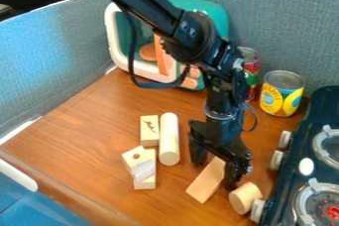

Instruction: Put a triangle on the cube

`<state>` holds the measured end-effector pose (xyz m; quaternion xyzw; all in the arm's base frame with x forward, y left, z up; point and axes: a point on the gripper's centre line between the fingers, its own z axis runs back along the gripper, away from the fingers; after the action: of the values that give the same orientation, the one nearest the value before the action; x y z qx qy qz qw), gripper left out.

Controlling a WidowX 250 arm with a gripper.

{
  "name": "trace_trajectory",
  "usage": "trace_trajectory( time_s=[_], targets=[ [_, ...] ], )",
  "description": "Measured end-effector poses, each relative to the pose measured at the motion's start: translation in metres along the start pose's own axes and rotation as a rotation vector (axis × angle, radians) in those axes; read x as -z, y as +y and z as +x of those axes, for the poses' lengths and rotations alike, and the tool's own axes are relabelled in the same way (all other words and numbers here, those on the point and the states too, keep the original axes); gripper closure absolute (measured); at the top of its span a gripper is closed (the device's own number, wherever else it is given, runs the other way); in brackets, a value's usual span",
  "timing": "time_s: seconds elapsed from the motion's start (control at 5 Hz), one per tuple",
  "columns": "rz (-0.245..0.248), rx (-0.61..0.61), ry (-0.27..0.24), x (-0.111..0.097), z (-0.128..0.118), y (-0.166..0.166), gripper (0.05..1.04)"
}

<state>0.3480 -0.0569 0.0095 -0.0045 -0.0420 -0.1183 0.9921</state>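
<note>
The black gripper [214, 173] hangs low over the right-centre of the wooden table, its fingers spread. Between and just in front of them lies a plain wooden block [205, 182] with a slanted face, perhaps the triangle; its far end is partly hidden by the gripper. No gap or contact with the fingers can be made out clearly. To the left, a light block with a round hole [137, 157] rests against or on another wooden piece [145, 182]. Behind them is a block with a dark mark [149, 132]. Which block is the cube, I cannot tell.
A long wooden cylinder [169, 141] lies left of the gripper, and a short one [245, 197] sits by the stove [306, 143] knobs. Two cans [281, 93] [250, 71] and a teal-and-white toy box [215, 14] stand at the back. Grey panels border the table.
</note>
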Motion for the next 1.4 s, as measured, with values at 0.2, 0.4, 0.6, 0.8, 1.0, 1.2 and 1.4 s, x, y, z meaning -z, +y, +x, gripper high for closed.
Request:
trace_trajectory(
  time_s=[0.2, 0.4, 0.6, 0.8, 1.0, 1.2, 1.4],
  targets=[
    [-0.022, -0.013, -0.008, 0.000, 0.001, 0.000, 0.136],
    [-0.006, -0.059, -0.010, 0.000, -0.007, 0.009, 0.419],
    [-0.008, -0.125, -0.081, -0.036, -0.019, 0.022, 0.537],
    [-0.047, -0.156, -0.073, -0.058, -0.037, 0.031, 0.537],
    [-0.075, -0.154, -0.069, -0.077, -0.049, 0.037, 0.537],
    [-0.086, -0.177, -0.008, -0.078, -0.064, 0.050, 0.537],
    [-0.047, -0.209, 0.048, -0.075, -0.076, 0.067, 0.537]
  ],
)
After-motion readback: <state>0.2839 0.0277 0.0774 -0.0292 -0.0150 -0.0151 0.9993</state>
